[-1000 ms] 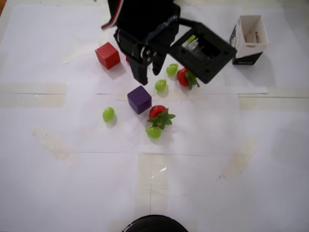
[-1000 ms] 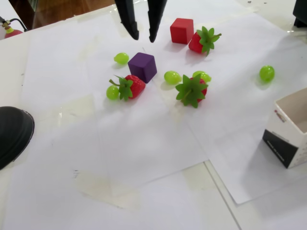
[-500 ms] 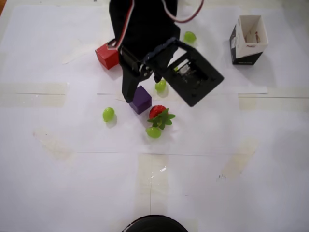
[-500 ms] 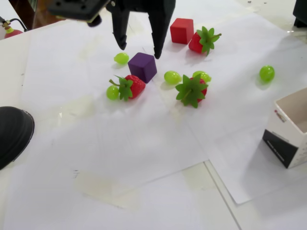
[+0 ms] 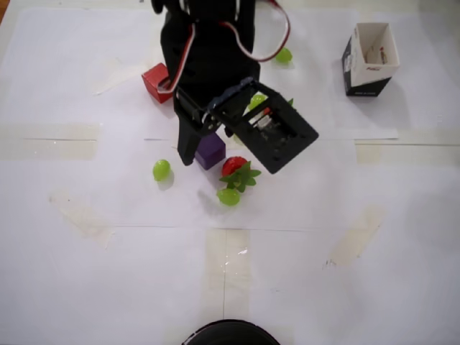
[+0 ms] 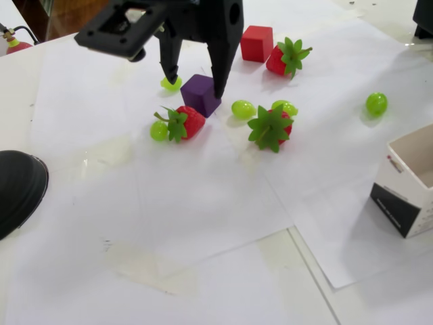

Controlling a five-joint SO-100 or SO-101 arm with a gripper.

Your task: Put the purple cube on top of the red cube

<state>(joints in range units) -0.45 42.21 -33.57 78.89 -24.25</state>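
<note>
Three strawberries point(image 6: 184, 122) around purple cube point(image 6: 200, 94)

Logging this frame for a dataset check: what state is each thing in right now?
hand: open, fingers straddling the purple cube, not yet closed.
purple cube: resting on the paper, not lifted.
red cube: on the paper, nothing on top.
strawberries: three, lying loose.
green balls: scattered.
box: upright, top open.
</note>
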